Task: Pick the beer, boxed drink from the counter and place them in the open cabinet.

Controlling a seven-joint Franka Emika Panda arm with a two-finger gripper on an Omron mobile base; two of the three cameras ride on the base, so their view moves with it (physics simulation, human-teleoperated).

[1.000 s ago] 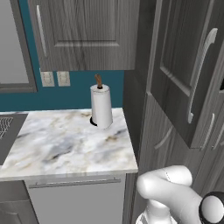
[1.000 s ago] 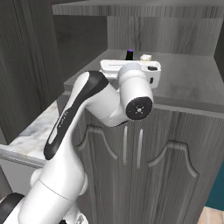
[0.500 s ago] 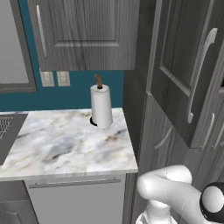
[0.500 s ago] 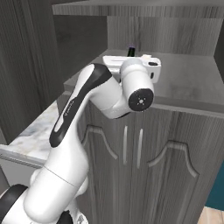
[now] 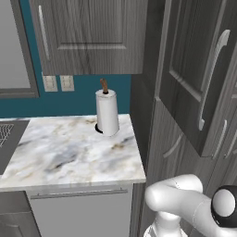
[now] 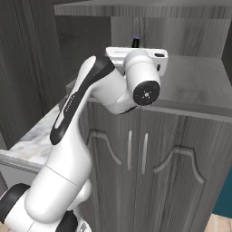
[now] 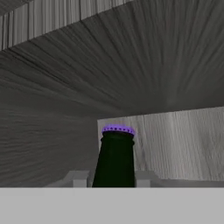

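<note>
The beer [image 7: 114, 153], a dark bottle with a purple cap, stands upright between my two fingertips [image 7: 80, 178] in the hand view. My gripper [image 7: 112, 179] is shut on the beer, inside the open cabinet [image 6: 199, 86]. From the right base view the purple cap of the beer [image 6: 136, 41] peeks over the white hand, above the dark grey shelf floor. The cabinet's door [image 5: 194, 69] with its curved silver handle stands open in the left base view. The boxed drink is out of view.
A marble worktop [image 5: 69, 152] carries a paper-towel roll [image 5: 107, 112] to the left of the tall unit. Lower cabinet doors [image 6: 136, 154] sit below the shelf. Wall cabinets [image 5: 88, 32] hang above the worktop. The cabinet's back wall [image 7: 166, 140] is close behind the bottle.
My wrist has risen a little and the arm has swung slightly deeper over the shelf, still carrying the beer. The worktop and the roll have not moved.
</note>
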